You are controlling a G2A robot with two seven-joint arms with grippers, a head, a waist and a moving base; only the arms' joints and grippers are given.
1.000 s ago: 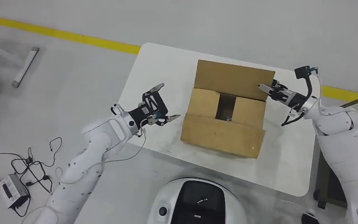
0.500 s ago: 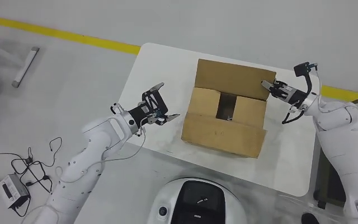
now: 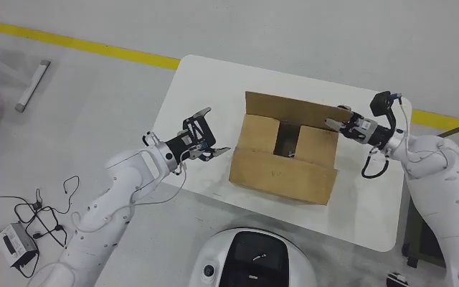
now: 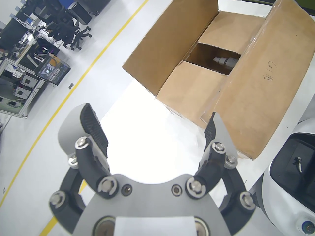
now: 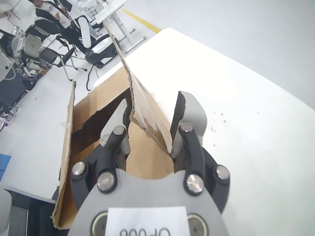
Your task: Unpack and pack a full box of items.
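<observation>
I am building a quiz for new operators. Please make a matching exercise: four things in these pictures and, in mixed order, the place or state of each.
Things:
1. left gripper
2. right gripper
3. far flap
4. white bottle

Places or states:
A. inside the box, seen through the gap between the inner flaps
B. raised, standing up
C. open, above the table beside the box
D. at a corner of the far flap

Pairs: 1-C, 2-D, 3-B, 4-A.
</observation>
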